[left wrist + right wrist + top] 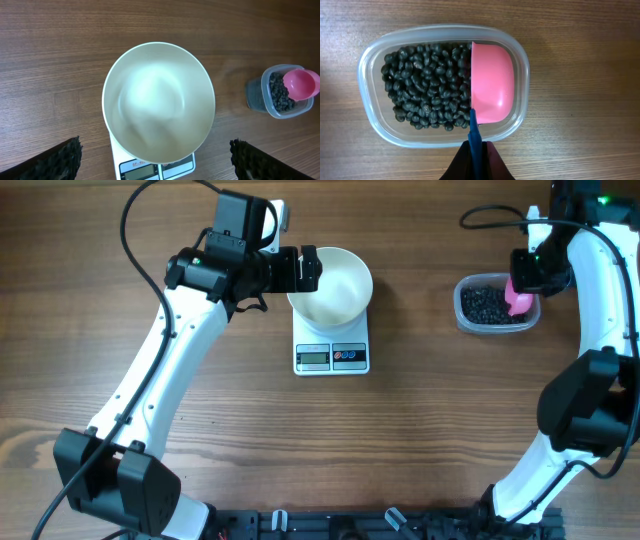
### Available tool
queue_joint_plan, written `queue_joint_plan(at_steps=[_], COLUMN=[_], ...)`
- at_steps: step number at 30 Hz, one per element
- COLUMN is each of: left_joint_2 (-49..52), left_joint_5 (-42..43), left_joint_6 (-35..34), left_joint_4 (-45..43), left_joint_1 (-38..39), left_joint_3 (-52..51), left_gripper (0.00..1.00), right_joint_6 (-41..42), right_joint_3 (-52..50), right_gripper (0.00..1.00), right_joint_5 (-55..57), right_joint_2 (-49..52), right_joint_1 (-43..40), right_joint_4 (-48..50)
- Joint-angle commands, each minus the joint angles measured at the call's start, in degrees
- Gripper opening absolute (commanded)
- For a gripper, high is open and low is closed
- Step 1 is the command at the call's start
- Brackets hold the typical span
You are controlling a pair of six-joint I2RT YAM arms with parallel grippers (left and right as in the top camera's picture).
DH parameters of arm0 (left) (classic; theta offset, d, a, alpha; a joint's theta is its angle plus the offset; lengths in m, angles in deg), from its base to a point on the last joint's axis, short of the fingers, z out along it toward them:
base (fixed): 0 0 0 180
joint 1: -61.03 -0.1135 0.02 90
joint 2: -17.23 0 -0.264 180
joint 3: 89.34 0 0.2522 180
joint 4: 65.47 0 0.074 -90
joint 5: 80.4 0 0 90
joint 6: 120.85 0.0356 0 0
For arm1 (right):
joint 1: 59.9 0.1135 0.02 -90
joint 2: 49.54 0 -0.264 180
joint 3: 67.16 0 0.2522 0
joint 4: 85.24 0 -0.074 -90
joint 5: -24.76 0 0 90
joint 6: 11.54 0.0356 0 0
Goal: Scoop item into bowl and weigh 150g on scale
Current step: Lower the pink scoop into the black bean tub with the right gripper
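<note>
The white bowl [338, 284] [159, 102] stands on the white scale [332, 356] [152, 170]. I see nothing inside it. My left gripper [308, 270] [155, 146] is wide open at the bowl's left rim, with its dark fingers [57, 161] on either side and not touching it. The item, a heap of black beans [422, 85] [488, 305], lies in a clear tub [520, 50] [257, 95] at the right. My right gripper [476, 150] [526, 272] is shut on the blue handle [474, 131] of a pink scoop [491, 82] [520, 302] [300, 84]. The scoop hangs over the tub's right end.
Bare wooden tabletop [420, 440] lies between the scale and the tub. Cables run along both arms. A rail of the robot's base [330, 525] lines the near edge.
</note>
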Motion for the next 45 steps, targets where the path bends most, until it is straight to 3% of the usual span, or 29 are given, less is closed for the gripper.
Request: queue_joint_plan(at_steps=[1, 10, 18, 24, 33, 42, 45], left_joint_2=[0.2, 0.2, 0.3, 0.3, 0.3, 0.3, 0.3], left_joint_5=[-0.8, -0.8, -0.7, -0.7, -0.7, -0.7, -0.7], left_joint_6=[1.4, 1.4, 1.4, 1.4, 1.4, 1.3, 1.3], left_joint_4=[-0.3, -1.1, -1.6, -1.2, -1.0, -0.4, -0.4], left_joint_1=[0.1, 0.1, 0.1, 0.1, 0.0, 0.0, 0.1], left_joint_3=[0.6, 0.6, 0.6, 0.6, 0.6, 0.6, 0.6], left_gripper=[1.00, 1.00, 1.00, 1.00, 1.00, 1.00, 1.00], right_joint_6=[-2.1, -2.0, 7.2, 7.8, 8.4, 8.0, 4.4], right_joint_3=[0.5, 1.6, 1.3, -3.6, -11.1, -11.6, -11.6], right_gripper=[0.04, 0.04, 0.04, 0.04, 0.04, 0.04, 0.04], right_joint_5=[1.9, 11.5, 16.2, 20.7, 13.8, -3.3, -10.3], right_joint_2=[0.9, 0.9, 0.9, 0.9, 0.9, 0.9, 0.9], right_joint_1=[0.8, 4.7, 7.5, 8.6, 8.5, 2.2, -1.0], right_joint_4=[-1.0, 2.4, 1.4, 2.9, 7.2, 8.6, 8.6])
